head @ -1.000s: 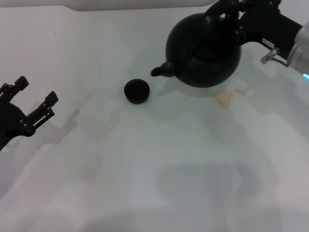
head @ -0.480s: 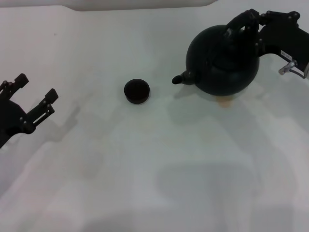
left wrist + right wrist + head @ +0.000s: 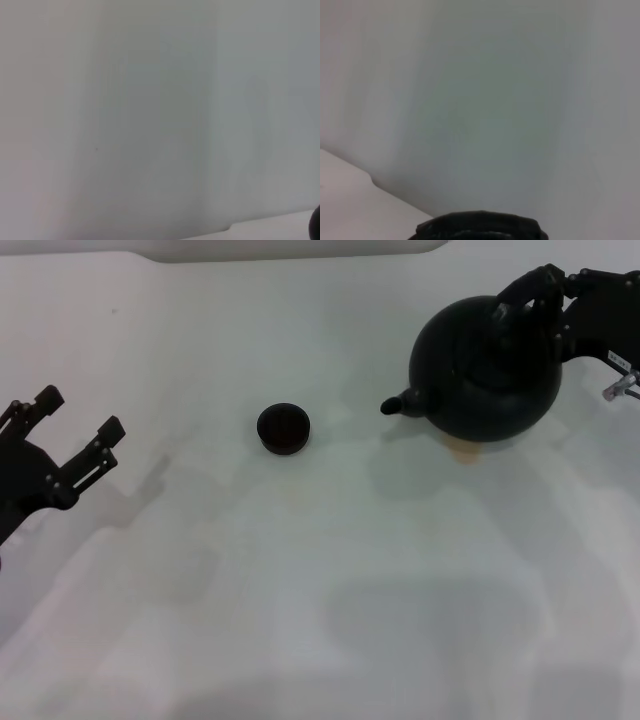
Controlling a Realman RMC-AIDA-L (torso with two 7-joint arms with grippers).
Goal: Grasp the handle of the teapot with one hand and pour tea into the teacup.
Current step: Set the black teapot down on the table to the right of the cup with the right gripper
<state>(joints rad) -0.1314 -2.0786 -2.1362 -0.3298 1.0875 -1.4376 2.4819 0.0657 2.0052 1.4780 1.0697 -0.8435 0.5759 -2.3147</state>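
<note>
The black round teapot (image 3: 487, 372) is at the right in the head view, upright, its short spout (image 3: 396, 404) pointing left toward the teacup. My right gripper (image 3: 552, 288) is shut on the black arched handle (image 3: 518, 292) over the pot's top. I cannot tell whether the pot rests on the table or hangs just above it. The tiny dark teacup (image 3: 284, 428) stands on the white table, well to the left of the spout. A dark curved part of the teapot (image 3: 480, 227) shows in the right wrist view. My left gripper (image 3: 78, 413) is open and empty at the far left.
A small tan stain (image 3: 465, 449) lies on the white table (image 3: 320, 570) just under the teapot's front. The table's far edge (image 3: 150, 254) runs along the back. The left wrist view shows white table and a dark blob (image 3: 316, 227) at one corner.
The right arm has carried the teapot to the right, away from the teacup, and lowered it. The spout is now farther from the cup. The left arm has barely moved.
</note>
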